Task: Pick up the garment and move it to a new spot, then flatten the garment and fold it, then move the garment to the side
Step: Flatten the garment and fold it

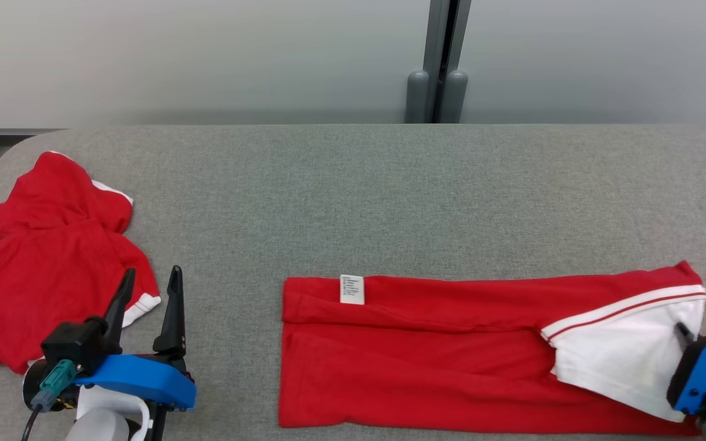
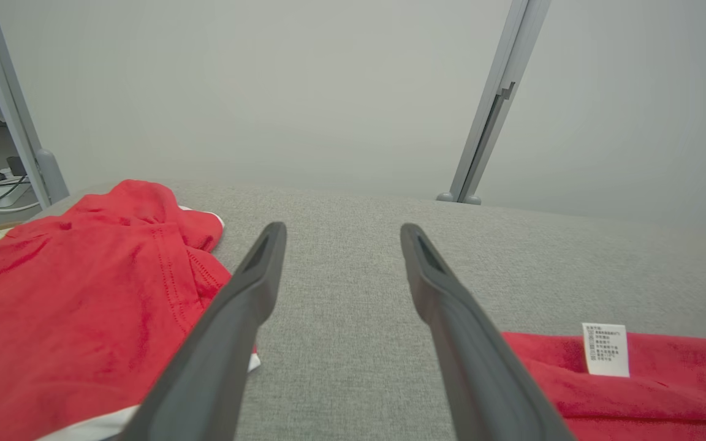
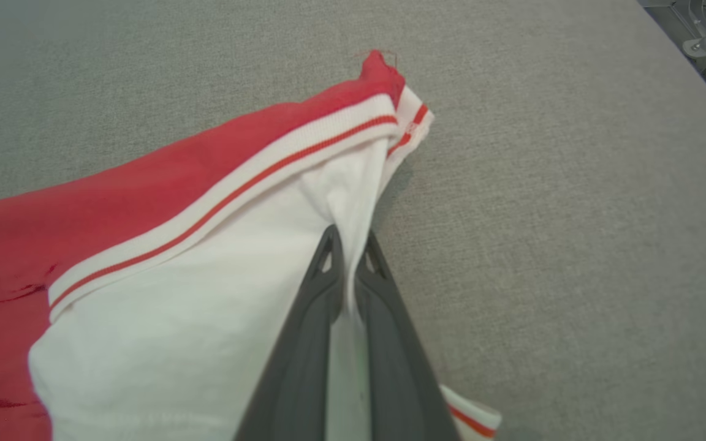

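Folded red garment [image 1: 414, 361] is laid flat on the desk [image 1: 353, 196] — its white end is pinched in the closed right hand [image 3: 348, 242]. Left hand [image 1: 152, 272] is held wide — crumpled red cloth [image 1: 46, 269] just left of it.

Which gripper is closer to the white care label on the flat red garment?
Left. The left gripper sits open to the left of the label; the right gripper is shut on the garment's white sleeve at the far end.

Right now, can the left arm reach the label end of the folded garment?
Likely yes: the open left fingers sit beside the garment, only bare table between them and its label.
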{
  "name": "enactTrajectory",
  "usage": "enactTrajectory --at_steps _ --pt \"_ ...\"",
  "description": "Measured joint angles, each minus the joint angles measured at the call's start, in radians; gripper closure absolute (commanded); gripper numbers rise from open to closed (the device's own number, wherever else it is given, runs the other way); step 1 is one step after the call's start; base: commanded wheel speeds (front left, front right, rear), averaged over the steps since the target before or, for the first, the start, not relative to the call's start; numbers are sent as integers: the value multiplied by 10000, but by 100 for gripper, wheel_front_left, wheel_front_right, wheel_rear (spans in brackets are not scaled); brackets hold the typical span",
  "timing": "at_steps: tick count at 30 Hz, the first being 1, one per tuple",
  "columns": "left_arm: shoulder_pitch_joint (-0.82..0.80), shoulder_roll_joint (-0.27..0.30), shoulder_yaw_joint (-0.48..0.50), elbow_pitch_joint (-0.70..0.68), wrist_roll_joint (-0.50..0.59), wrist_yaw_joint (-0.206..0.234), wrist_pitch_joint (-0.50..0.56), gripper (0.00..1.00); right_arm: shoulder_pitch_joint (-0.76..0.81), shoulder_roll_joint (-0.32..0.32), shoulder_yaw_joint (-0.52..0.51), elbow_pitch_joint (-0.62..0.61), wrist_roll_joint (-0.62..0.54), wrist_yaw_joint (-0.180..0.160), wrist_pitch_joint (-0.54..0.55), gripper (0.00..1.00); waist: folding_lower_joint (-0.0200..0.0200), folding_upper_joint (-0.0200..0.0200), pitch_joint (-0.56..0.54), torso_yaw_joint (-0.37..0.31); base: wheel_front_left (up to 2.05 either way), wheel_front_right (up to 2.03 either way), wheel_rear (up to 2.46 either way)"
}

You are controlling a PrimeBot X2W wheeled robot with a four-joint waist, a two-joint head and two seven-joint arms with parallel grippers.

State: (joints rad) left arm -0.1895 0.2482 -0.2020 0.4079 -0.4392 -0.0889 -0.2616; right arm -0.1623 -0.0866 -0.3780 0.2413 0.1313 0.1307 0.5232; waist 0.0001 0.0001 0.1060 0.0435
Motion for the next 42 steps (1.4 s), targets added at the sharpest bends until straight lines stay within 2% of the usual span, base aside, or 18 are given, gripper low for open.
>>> enactTrajectory --at_steps 6,12,16,23,27,32,42 --pt "116 6 -69 -31 -23 0 2 0 350 -303 -725 -1300 -397 0 556 100 0 0 -119 -105 0 0 0" --pt "159 25 -167 -81 -25 0 46 0 747 -387 -619 -2318 -560 0 857 100 0 0 -179 -95 0 0 0" --pt "220 46 -230 -90 -79 0 48 0 952 -157 167 -2800 -332 -2 1041 100 0 0 -216 -53 0 0 0" --pt "279 90 -303 -92 -105 0 61 0 1134 176 2403 -3120 165 -2 1319 100 0 0 -275 80 0 0 0" --pt "284 88 -364 -134 -132 2 104 0 877 293 3831 -2759 362 0 1208 100 0 0 -256 165 0 0 0" --pt "193 79 -362 -178 -198 8 121 0 85 360 5520 -1599 700 -2 815 100 0 0 -36 238 0 0 0" --pt "-188 -10 -593 -2 -186 -15 117 0 -1864 364 7513 1162 1904 -2 -362 100 0 0 251 608 0 0 0"
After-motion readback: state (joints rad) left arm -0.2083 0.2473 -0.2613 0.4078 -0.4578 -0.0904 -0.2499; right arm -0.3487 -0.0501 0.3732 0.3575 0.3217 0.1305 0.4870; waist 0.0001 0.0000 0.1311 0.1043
